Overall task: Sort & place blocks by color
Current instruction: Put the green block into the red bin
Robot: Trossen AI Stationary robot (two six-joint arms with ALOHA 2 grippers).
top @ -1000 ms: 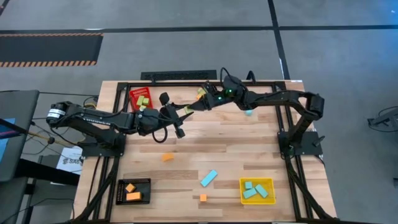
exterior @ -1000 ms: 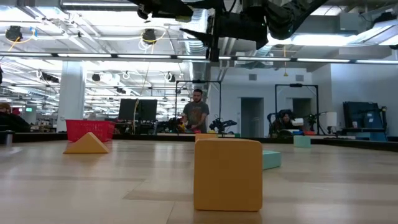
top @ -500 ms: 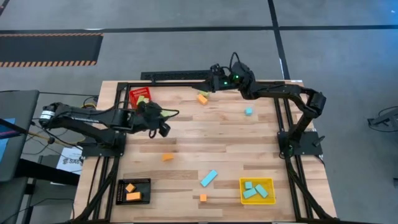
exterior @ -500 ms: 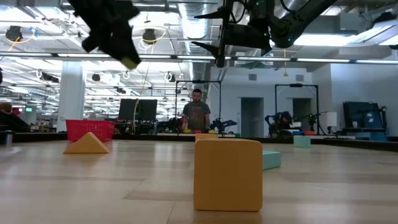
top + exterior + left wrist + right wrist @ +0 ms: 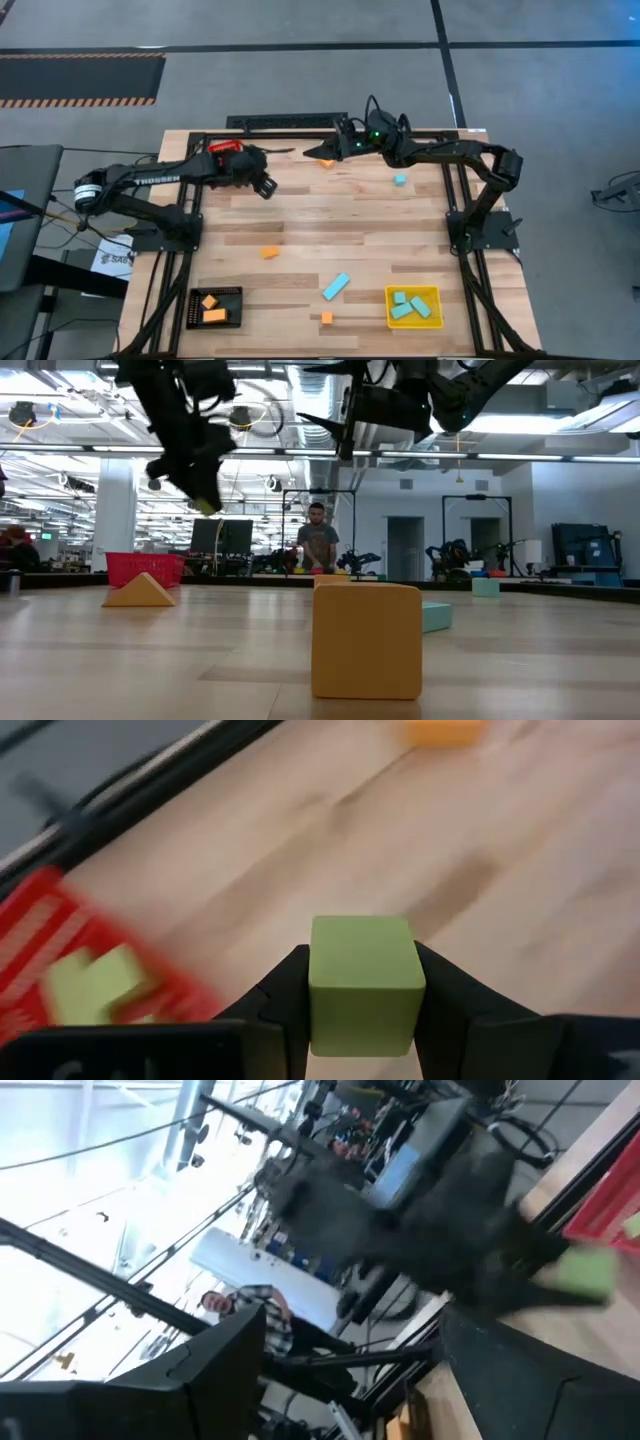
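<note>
The left gripper [image 5: 362, 1020] clamps a light green cube block [image 5: 362, 982] above the wooden table [image 5: 500, 870], the red square bin [image 5: 60, 960] just beside it. The right gripper [image 5: 322, 153] hovers spread wide, just off an orange block [image 5: 327, 162].

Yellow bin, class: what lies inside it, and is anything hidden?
Inside the yellow bin, the high view shows cyan blocks, about three, lying close together. Whether a further block lies beneath them cannot be told. The bin's floor under them is covered.

Overhead, table-level and two wrist cameras share one table [image 5: 360, 225].
</note>
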